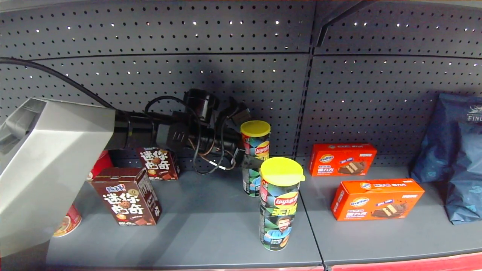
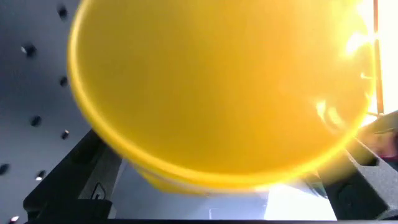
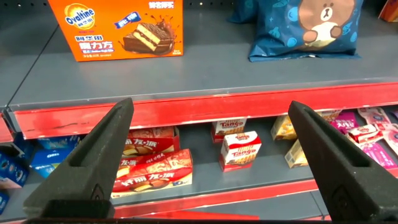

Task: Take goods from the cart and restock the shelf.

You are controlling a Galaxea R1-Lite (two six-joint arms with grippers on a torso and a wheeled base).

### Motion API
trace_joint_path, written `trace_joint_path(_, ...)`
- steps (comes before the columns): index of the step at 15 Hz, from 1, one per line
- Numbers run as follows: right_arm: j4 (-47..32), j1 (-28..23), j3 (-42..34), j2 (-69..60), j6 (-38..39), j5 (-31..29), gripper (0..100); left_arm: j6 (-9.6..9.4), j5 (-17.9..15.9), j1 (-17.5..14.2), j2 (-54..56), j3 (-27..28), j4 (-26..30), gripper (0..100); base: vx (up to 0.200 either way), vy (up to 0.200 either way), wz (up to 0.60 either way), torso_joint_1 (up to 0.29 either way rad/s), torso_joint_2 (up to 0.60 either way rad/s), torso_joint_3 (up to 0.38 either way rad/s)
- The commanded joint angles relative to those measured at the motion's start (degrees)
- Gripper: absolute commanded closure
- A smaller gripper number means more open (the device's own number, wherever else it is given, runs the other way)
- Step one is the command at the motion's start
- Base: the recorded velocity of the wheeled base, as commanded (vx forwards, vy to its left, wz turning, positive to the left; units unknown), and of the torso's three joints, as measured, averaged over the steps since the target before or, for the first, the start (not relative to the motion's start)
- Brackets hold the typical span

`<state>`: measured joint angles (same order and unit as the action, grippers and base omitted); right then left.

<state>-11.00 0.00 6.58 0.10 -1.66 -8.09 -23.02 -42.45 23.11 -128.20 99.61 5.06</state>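
**Left tool reaches for the rear can at mid-shelf**

At the lower left of the head view, a red cup (image 1: 67,224) shows on the grey shelf (image 1: 211,229), partly hidden by the left arm. Just right of it stand two brown biscuit boxes. The front brown box (image 1: 128,197) is toward the shelf's edge, and the rear brown box (image 1: 158,163) is back by the pegboard wall (image 1: 226,75).

The left arm runs in from the left edge toward the middle of the frame, passing above the rear brown box. Its left tool (image 1: 243,156) meets the rear can (image 1: 256,139), a yellow-lidded chip tube standing upright close to the pegboard. In the left wrist view the yellow lid looms large and the dark fingers (image 2: 81,186) sit on either side of the tube, wide open (glare washes out part of one side).

Slightly right of it and nearer the shelf's edge stands the front can (image 1: 280,203), also upright. I cannot tell whether the two tubes touch.

Right of centre sit two orange boxes, the rear orange box (image 1: 342,159) behind the front orange box (image 1: 376,199) and apart from it. Blue bags (image 1: 452,158) fill the right edge.

In the right wrist view the right tool (image 3: 211,106) has its fingers spread wide with nothing between them. Beyond them runs the red shelf lip (image 3: 261,107).
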Motion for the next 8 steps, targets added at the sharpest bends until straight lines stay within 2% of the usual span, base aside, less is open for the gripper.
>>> trace_joint_path(1,0.01,0.0,0.01,0.08,-0.01,0.01,0,-0.1,0.0,-0.61,4.09,-2.67,0.04,0,0.0,0.0,0.0,0.0,0.0,0.0)
trace_joint_path(4,0.01,0.0,0.01,0.08,-0.01,0.1,0,-0.28,0.08,-1.32,10.16,-9.96,-0.05,0,0.0,0.0,0.0,0.0,0.0,0.0)
trace_joint_path(6,0.19,0.0,-0.08,0.08,-0.01,1.85,0,-1.15,0.17,-2.81,14.03,-14.18,-0.4,0,0.0,0.0,0.0,0.0,0.0,0.0)
trace_joint_path(8,0.98,0.0,-0.43,0.08,0.08,3.88,0,-1.24,0.35,-3.95,17.89,-17.52,-0.49,0,0.0,0.0,0.0,0.0,0.0,0.0)
